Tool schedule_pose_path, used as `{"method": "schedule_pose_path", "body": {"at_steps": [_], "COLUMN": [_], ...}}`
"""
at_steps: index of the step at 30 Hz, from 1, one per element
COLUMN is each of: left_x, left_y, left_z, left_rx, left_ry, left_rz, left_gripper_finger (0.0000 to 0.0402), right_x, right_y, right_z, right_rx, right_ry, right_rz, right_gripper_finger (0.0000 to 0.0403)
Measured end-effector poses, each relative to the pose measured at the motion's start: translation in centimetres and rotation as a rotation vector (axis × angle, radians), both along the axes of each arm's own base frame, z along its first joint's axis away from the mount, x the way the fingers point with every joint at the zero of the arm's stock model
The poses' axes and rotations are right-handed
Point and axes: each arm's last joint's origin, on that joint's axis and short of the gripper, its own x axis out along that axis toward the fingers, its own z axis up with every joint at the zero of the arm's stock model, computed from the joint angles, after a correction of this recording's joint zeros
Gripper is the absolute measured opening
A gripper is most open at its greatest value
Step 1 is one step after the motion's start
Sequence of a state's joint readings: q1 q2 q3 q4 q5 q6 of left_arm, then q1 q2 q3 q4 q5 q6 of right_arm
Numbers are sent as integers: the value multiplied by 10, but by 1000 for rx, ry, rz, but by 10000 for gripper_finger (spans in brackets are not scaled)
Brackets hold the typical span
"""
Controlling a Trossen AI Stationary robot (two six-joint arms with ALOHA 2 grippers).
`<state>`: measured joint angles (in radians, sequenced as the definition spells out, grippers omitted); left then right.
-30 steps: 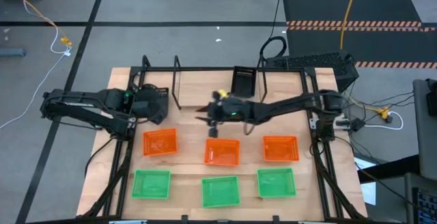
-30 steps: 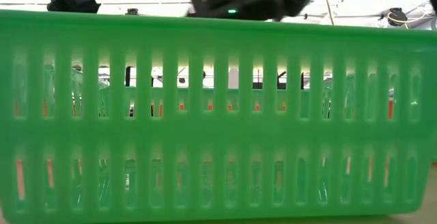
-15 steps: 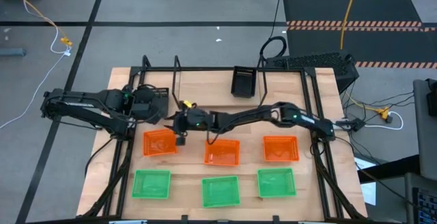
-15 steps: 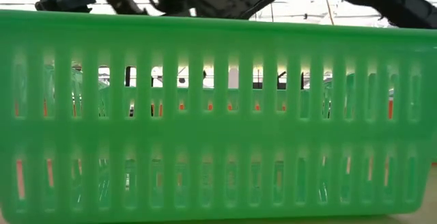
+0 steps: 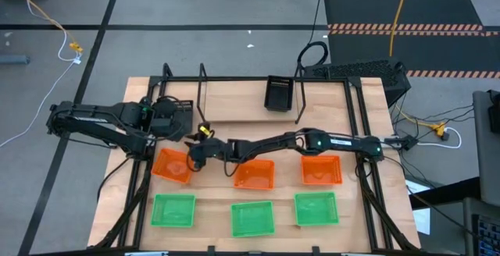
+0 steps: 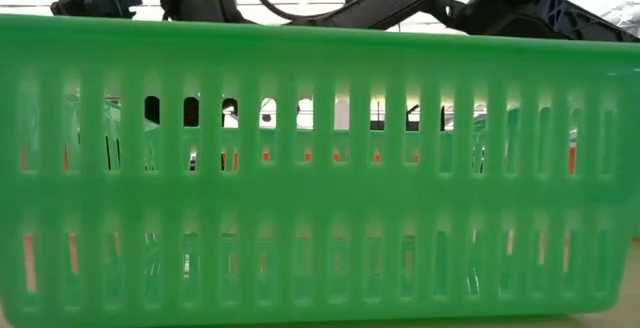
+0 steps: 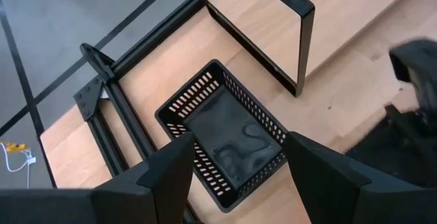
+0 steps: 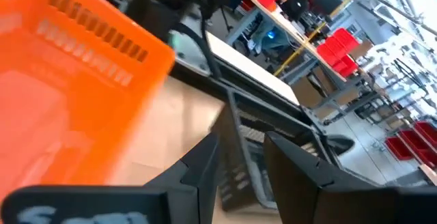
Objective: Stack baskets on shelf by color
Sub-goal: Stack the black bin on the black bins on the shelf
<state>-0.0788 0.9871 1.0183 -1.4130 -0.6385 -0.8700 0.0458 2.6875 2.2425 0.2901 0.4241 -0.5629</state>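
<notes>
Three orange baskets sit in a row on the table: left (image 5: 170, 165), middle (image 5: 255, 174), right (image 5: 320, 170). Three green baskets (image 5: 252, 218) lie in a row nearer me. One black basket (image 5: 279, 92) stands on the shelf (image 5: 242, 100), beside a hoop upright (image 5: 298, 92). My right gripper (image 5: 191, 153) is open and reaches across to the left orange basket (image 8: 68, 80). My left gripper (image 7: 240, 142) is open and hovers above another black basket (image 7: 225, 142), which rests flat on the table. My right gripper meets the left orange basket at its right wall (image 8: 147, 60), with the gripper's body behind the fingers. Nothing orange lies between the fingers. It comes level from the table's right. The basket stays on the table, turned askew.
A green basket (image 6: 320, 168) fills the low view, with both arms showing above its rim. Black frame rails (image 5: 361, 131) run along the table's sides. A hoop upright (image 7: 273, 26) stands close to the black basket under my left gripper. People sit in the room beyond.
My right arm has stretched out, and its gripper has swept from the table's middle toward the left and near edges, reaching the left orange basket. That basket has slid a little toward the left edge and turned askew.
</notes>
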Motion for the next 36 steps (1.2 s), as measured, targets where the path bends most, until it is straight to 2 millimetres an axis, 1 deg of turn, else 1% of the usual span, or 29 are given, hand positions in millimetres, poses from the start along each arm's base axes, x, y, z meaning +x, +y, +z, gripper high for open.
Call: {"method": "schedule_pose_path", "body": {"at_steps": [5,9,11,13,16,18,20,22,23,24,26,28,30,32,34,36], "left_x": [0,0,0,1,3,5,6,6,6,6,4,1,-2,-2,1,5], "left_y": [0,0,0,-1,-3,-5,-7,-9,-9,-9,-10,-10,-9,-10,-11,-12], "left_z": [0,0,0,-1,-12,-26,-45,-62,-70,-76,-87,-94,-100,-105,-109,-113], "left_rx": [1,0,-12,-31,-41,-46,-60,-85,-97,-109,-124,-135,-134,-143,-161,-183], "left_ry": [1,1,1,5,5,-3,15,31,36,43,66,95,117,123,115,98], "left_rz": [0,0,-2,-4,14,14,-6,-17,-19,-22,-32,-32,-31,-51,-103,-176], "left_gripper_finger": [232,232,232,232,232,232,232,232,232,232,232,232,232,232,232,232], "right_x": [0,-2,-3,-5,-12,-20,-33,-50,-61,-73,-102,-137,-175,-213,-248,-279], "right_y": [-14,-22,-20,-12,10,23,33,38,38,37,31,21,10,1,-6,-10], "right_z": [-1,-7,-10,-5,19,40,59,76,84,89,99,104,109,115,120,123], "right_rx": [11,29,29,30,79,117,135,158,175,197,241,282,327,371,408,417], "right_ry": [0,64,103,139,195,240,294,332,340,354,330,294,211,92,-43,-174], "right_rz": [-23,-39,-37,-15,63,110,136,168,186,211,234,233,210,192,190,198], "right_gripper_finger": [112,112,112,112,112,112,112,112,111,109,102,94,87,83,81,81]}}
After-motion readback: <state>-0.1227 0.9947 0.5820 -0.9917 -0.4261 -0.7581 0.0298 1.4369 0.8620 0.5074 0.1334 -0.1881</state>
